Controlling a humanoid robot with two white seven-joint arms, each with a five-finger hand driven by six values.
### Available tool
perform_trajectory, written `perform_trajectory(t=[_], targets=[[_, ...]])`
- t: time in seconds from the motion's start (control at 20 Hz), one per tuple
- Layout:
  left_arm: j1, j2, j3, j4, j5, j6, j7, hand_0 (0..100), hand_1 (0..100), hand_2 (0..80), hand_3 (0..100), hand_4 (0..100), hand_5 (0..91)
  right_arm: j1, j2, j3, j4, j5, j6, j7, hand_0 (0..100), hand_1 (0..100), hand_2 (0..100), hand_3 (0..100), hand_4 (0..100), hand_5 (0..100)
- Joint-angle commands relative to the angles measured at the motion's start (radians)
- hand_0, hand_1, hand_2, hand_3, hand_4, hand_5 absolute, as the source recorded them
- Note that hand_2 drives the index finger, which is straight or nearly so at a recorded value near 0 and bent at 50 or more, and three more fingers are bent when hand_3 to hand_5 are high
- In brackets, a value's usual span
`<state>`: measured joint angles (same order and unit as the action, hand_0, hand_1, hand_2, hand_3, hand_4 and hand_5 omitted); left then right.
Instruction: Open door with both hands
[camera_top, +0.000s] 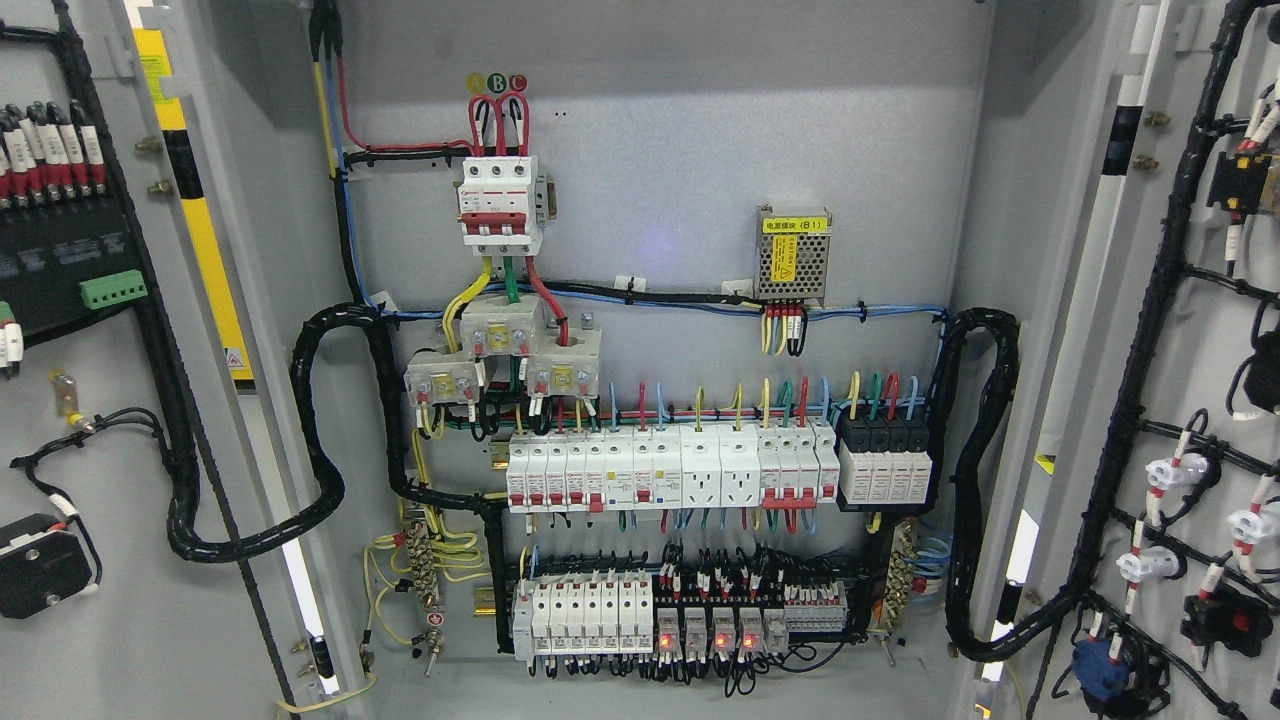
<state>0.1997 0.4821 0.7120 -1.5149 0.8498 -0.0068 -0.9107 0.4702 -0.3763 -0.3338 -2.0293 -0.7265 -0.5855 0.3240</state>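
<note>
An electrical cabinet stands wide open. Its left door (110, 420) fills the frame's left edge and its right door (1180, 400) the right edge, both swung outward with wiring on their inner faces. Rows of circuit breakers (660, 475) sit at centre. No robot hand is in view.

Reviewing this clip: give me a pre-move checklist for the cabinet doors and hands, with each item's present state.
1. Left grey metal door swung open: ok.
2. Right grey metal door swung open: ok.
3. Interior grey back panel fully exposed: ok.
4. Robot hands located: not ok, neither in view.
5. Black cable loom to left door hanging free, not pinched: ok.
6. Small red-lit relays powered, keep clear: ok.
</note>
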Motion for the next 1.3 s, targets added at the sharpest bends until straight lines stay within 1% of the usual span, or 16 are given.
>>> perform_trajectory(t=[0.0,0.25,0.5,0.6,0.75,0.95,1.05,1.15,1.2,1.25], targets=[[-0.005,0.021,0.003,0.035,0.000,0.001,-0.002,0,3,19.4,29,13,0.0,-0.004,-0.001,0.041,-0.006,0.001,0.000,0.000,22,6,0,0,0,0],[0.004,0.020,0.003,0.015,0.000,-0.001,-0.002,0,4,19.3,29,13,0.0,-0.005,-0.010,0.042,-0.005,0.001,0.000,0.001,22,6,0,0,0,0],[0.024,0.013,0.004,-0.048,0.000,0.001,-0.002,0,4,19.2,29,13,0.0,-0.008,-0.010,0.041,-0.005,0.001,0.000,0.000,22,6,0,0,0,0],[0.055,0.010,0.004,-0.085,0.000,0.001,-0.003,0,4,19.1,29,13,0.0,-0.015,-0.009,0.041,-0.006,0.001,0.000,0.000,22,6,0,0,0,0],[0.090,-0.016,0.001,-0.152,0.005,-0.001,-0.002,0,4,18.5,29,13,0.0,-0.013,-0.007,0.044,-0.006,0.002,0.000,0.000,22,6,0,0,0,0],[0.147,-0.080,0.003,-0.269,0.005,-0.001,-0.002,0,4,17.7,28,13,0.0,-0.013,-0.010,0.111,-0.008,0.013,0.001,0.001,22,6,0,0,0,0],[0.162,-0.103,0.004,-0.318,0.005,-0.002,-0.003,0,4,17.6,28,13,0.0,-0.013,-0.010,0.185,-0.003,0.022,0.006,0.001,22,6,0,0,0,0],[0.173,-0.122,0.003,-0.353,0.005,-0.002,-0.003,0,4,17.5,28,13,0.0,-0.009,-0.009,0.296,0.026,0.094,0.010,0.001,22,6,0,0,0,0],[0.182,-0.134,0.000,-0.367,0.005,-0.002,-0.002,0,4,17.4,29,13,0.0,-0.007,-0.007,0.364,0.062,0.155,0.009,0.001,22,6,0,0,0,0],[0.194,-0.152,-0.008,-0.386,0.005,-0.002,-0.002,0,4,17.3,29,13,0.0,-0.008,-0.006,0.413,0.104,0.206,0.004,0.000,22,6,0,0,0,0]])
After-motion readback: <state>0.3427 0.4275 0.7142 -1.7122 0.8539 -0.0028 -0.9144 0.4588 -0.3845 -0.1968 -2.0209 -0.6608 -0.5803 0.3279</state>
